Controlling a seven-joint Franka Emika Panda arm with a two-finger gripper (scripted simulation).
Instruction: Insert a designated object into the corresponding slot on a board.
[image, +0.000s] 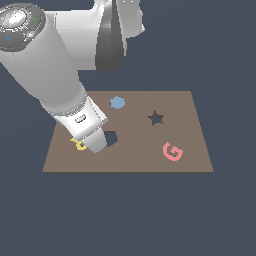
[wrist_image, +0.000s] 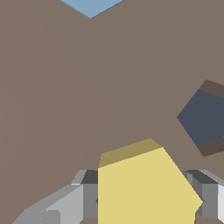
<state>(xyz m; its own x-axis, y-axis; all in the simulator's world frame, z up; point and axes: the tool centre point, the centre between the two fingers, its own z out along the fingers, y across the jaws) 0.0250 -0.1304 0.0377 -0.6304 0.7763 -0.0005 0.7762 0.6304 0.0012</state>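
In the wrist view the yellow pentagon block (wrist_image: 144, 188) sits between my gripper's (wrist_image: 144, 199) grey fingers (wrist_image: 81, 197), which press on its two sides. The gripper is shut on the block just above the brown board (wrist_image: 87, 87). The dark pentagon slot (wrist_image: 204, 117) lies a short way off to the side of the block and is empty. In the exterior view the gripper (image: 95, 144) hangs low over the board (image: 190, 165) near its left edge, right beside the slot (image: 111, 138). There the hand hides the block.
A blue hexagon lies on the far part of the board. A dark star cutout (image: 156, 118) and a pink letter G (image: 172, 151) are toward the exterior view's right. A yellow letter piece (image: 78, 144) peeks out left of the gripper.
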